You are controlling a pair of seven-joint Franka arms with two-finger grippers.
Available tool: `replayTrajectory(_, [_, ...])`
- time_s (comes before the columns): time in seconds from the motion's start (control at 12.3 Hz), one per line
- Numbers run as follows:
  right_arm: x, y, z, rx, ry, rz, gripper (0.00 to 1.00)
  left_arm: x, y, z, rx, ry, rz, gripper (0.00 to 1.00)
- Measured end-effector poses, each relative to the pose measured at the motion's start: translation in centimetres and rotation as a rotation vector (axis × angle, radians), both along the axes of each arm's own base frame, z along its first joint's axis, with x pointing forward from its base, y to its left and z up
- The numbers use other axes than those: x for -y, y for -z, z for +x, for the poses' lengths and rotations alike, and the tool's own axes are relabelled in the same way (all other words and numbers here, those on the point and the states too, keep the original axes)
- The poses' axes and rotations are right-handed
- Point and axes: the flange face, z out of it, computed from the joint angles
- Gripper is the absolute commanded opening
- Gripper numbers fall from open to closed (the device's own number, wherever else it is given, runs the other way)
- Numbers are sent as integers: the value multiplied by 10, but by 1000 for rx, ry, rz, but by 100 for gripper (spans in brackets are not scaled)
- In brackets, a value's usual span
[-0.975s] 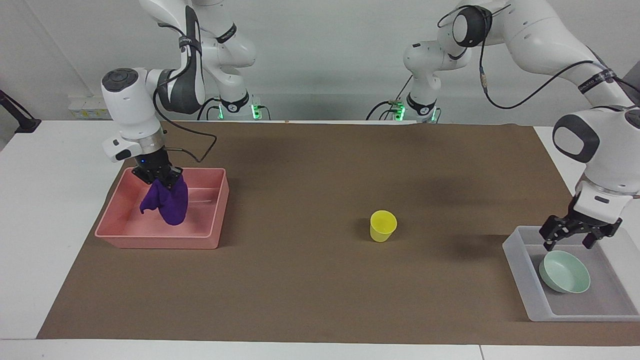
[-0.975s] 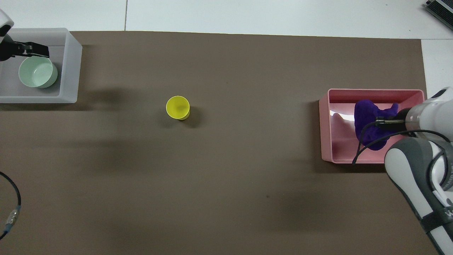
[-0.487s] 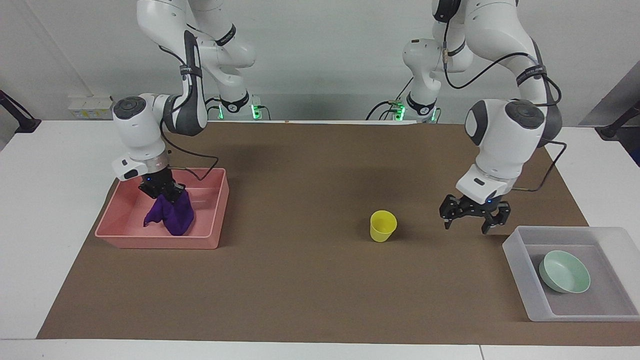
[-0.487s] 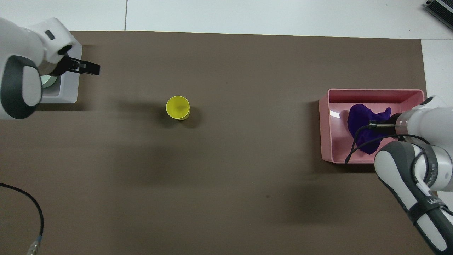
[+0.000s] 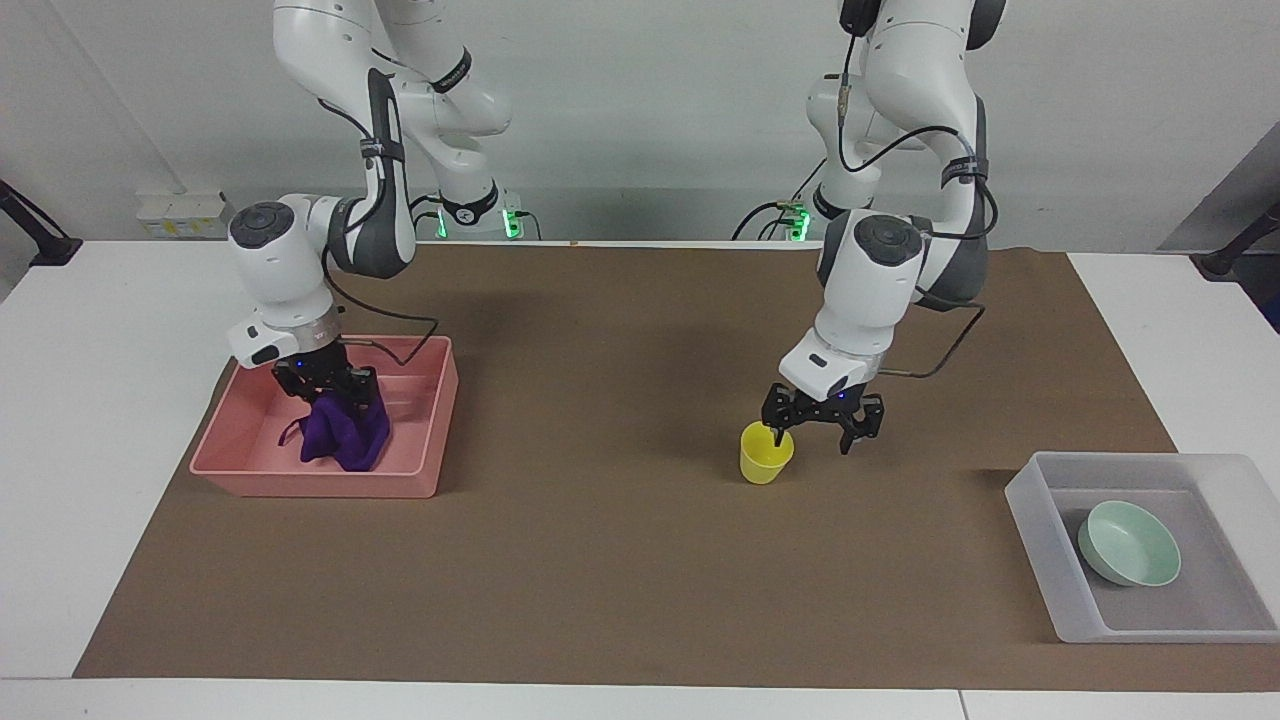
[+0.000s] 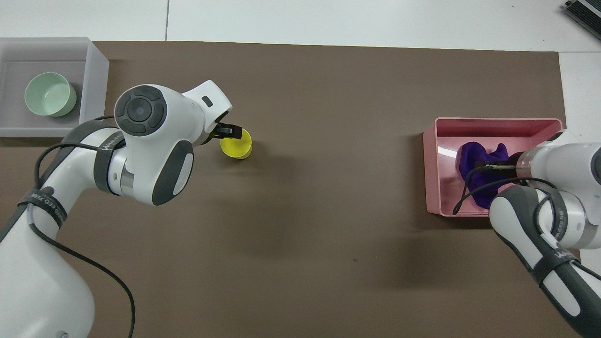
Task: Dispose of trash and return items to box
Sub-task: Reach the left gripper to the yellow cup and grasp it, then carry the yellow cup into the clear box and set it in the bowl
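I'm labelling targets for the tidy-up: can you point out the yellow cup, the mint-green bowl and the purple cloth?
yellow cup [image 5: 766, 462]: facing view, on its side wall.
mint-green bowl [image 5: 1130, 541]: facing view, on its inner floor.
purple cloth [image 5: 345, 440]: facing view, on its bunched folds in the pink bin.

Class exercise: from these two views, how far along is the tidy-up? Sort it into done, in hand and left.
Done: the bowl lies in the box.
In hand: the right gripper is down in the pink bin on the purple cloth, which rests on the bin's floor; the left gripper, fingers open, is at the yellow cup's rim.
Left: letting go of the cloth, then boxing the cup.
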Motion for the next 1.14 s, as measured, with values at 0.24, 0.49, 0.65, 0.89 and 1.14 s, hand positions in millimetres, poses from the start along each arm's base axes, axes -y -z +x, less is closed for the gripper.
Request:
replayTrajectory(0.24, [-16, -39, 6, 7, 13, 5, 100, 7, 33, -6, -4, -19, -2, 0])
replayTrajectory(0.49, [-50, -97, 5, -27, 57, 18, 100, 11, 45, -9, 20, -36, -17, 0])
replayTrajectory(0.65, [-62, -140, 0, -59, 67, 18, 100, 4, 36, -5, 37, -53, -23, 0])
replayTrajectory(0.89, [-63, -215, -7, -107, 89, 45, 100, -44, -11, 9, 91, -132, -45, 0])
replayTrajectory(1.14, [-62, -268, -16, -145, 90, 46, 100, -134, -58, 31, 156, -267, -62, 0])
